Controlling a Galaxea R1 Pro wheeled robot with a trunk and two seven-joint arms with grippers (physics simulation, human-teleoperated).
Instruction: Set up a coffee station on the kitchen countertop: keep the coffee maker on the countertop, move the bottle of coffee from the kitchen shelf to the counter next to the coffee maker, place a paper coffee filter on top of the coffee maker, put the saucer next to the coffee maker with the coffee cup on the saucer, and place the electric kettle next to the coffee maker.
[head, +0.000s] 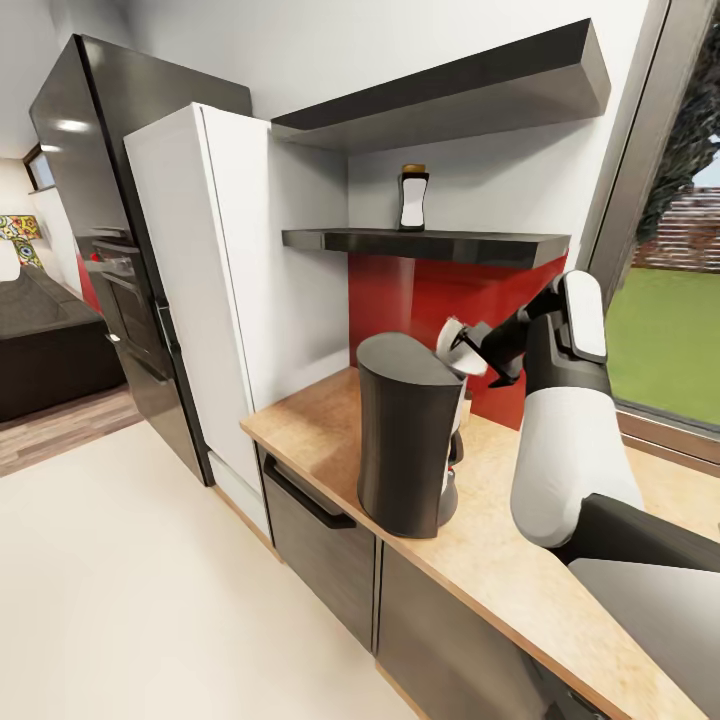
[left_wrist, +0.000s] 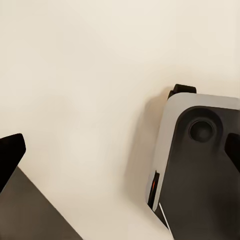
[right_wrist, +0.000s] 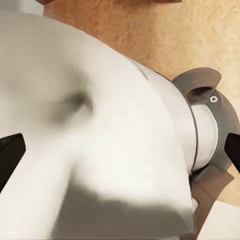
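The coffee maker (head: 405, 440), a tall dark grey column, stands on the light-wood kitchen countertop (head: 500, 560). My right gripper (head: 478, 352) reaches over its top from the right. A white paper coffee filter (head: 458, 345) sits at the fingertips, level with the maker's top. In the right wrist view the filter (right_wrist: 100, 130) lies close up between both fingertips (right_wrist: 11, 155), which stand wide apart, with part of the coffee maker (right_wrist: 207, 125) beyond. I cannot tell whether the filter rests on the maker. The bottle of coffee (head: 413, 198) stands on the kitchen shelf (head: 430, 244). My left gripper (left_wrist: 120, 155) hangs open over the floor.
A white tall cabinet (head: 215, 290) and a dark fridge (head: 120, 250) stand left of the counter. A second shelf (head: 450, 95) hangs higher up, and a red backsplash (head: 420, 290) runs behind the counter. A window (head: 670, 300) is on the right. My own base (left_wrist: 200, 165) is below the left gripper.
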